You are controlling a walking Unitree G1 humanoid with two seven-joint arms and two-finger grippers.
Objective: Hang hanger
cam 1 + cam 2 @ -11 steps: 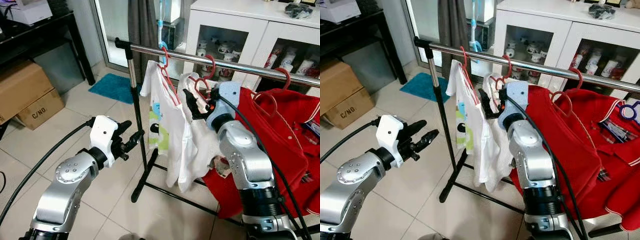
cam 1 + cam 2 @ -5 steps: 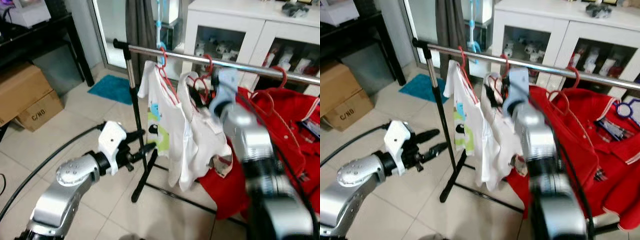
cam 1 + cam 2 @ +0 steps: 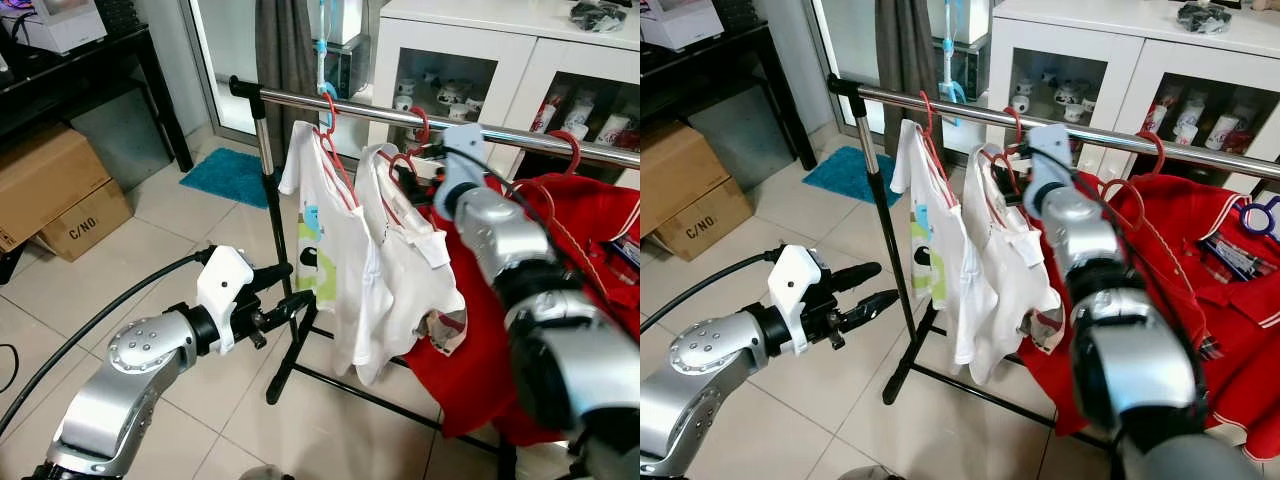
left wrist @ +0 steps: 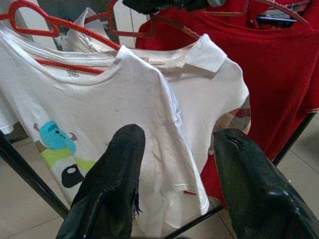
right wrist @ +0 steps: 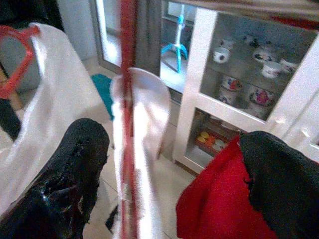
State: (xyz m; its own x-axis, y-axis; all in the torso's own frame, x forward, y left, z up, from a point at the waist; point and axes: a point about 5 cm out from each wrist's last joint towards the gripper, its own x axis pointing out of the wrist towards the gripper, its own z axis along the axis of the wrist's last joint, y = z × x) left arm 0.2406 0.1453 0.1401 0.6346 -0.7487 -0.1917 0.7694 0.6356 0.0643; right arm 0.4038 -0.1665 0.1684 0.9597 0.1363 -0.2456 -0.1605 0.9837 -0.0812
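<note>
The red hanger (image 3: pixel 398 165) with the white collared shirt (image 3: pixel 405 262) hangs on the rail (image 3: pixel 520 136), beside the cartoon T-shirt (image 3: pixel 325 235). The right hand (image 5: pixel 169 164) is spread apart, seemingly just off the hanger. The left hand (image 3: pixel 283 297), released, hovers by the rack's post (image 3: pixel 275 215)

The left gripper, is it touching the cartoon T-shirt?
Apart. In the left eye view the left gripper hovers open beside the rack's post, with its lower fingertip in front of the cartoon T-shirt's edge.
</note>
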